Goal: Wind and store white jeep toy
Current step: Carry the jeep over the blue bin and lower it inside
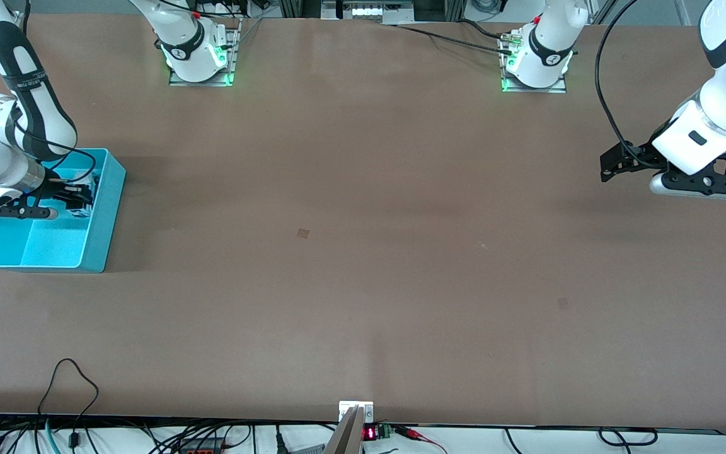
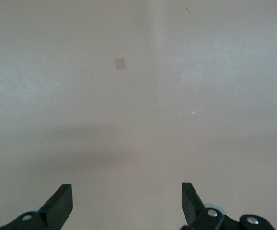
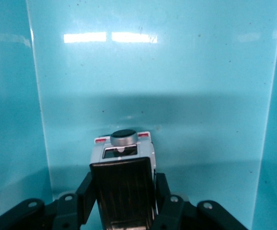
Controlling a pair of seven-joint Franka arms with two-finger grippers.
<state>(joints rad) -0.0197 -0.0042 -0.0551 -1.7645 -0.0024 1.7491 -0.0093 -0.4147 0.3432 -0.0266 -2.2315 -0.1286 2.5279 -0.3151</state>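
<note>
My right pincer (image 3: 123,203) gripped the tiny white jeep toy (image 3: 122,184) across its width, low inside the turquoise plastic bin (image 1: 103,217) (my left pincer (image 2: 127,206), released, waited over bare brown bench (image 1: 363,252)).

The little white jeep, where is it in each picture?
Front view: hidden by the right gripper down in the blue bin.
Left wrist view: not in it, only bare table.
Right wrist view: the white jeep toy sits between the fingers.
Shared landmark: the blue bin.
</note>
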